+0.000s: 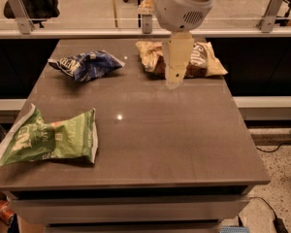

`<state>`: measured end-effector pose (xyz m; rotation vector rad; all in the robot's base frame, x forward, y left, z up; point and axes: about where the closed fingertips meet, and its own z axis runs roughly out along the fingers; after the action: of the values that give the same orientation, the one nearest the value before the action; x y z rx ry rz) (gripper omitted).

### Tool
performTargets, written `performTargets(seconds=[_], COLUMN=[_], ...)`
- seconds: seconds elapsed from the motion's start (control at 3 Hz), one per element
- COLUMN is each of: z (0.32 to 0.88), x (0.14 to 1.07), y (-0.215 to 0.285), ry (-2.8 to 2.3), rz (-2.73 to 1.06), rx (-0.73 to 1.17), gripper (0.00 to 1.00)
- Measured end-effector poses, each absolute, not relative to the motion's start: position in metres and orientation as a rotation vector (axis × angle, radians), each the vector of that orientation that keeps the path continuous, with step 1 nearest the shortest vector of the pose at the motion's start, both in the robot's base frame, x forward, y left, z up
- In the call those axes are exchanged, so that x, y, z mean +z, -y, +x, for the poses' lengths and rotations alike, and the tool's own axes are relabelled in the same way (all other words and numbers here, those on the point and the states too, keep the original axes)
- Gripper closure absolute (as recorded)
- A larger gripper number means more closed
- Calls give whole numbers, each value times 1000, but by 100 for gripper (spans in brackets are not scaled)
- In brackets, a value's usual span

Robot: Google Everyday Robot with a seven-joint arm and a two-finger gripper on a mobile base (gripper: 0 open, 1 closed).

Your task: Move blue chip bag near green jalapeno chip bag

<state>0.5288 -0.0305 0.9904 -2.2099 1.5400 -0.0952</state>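
Shows blue chip bag (85, 64) at tabletop (174, 140) far left, well apart from green jalapeno chip bag (51, 139) at near-left. Finds gripper (174, 80) hanging before brown bag (208, 62) (grip state: cannot tell).

The gripper (175, 79) is held above the table (184, 144), just before the brown bag (211, 62). Bare tabletop is left between the blue chip bag (85, 64) and the green jalapeno chip bag (48, 140).

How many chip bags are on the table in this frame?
3: the blue chip bag at back left, a brown bag at back right, partly behind the gripper, and the green jalapeno chip bag at front left.
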Motion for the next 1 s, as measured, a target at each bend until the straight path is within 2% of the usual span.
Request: performTargets(seconds=[0.67,1.0], z=[547,547], x=[959,959], y=[-28,-28], ry=[-1415,-1415], rz=[-2326,-2326], rx=[-40,-40], gripper=[0,0])
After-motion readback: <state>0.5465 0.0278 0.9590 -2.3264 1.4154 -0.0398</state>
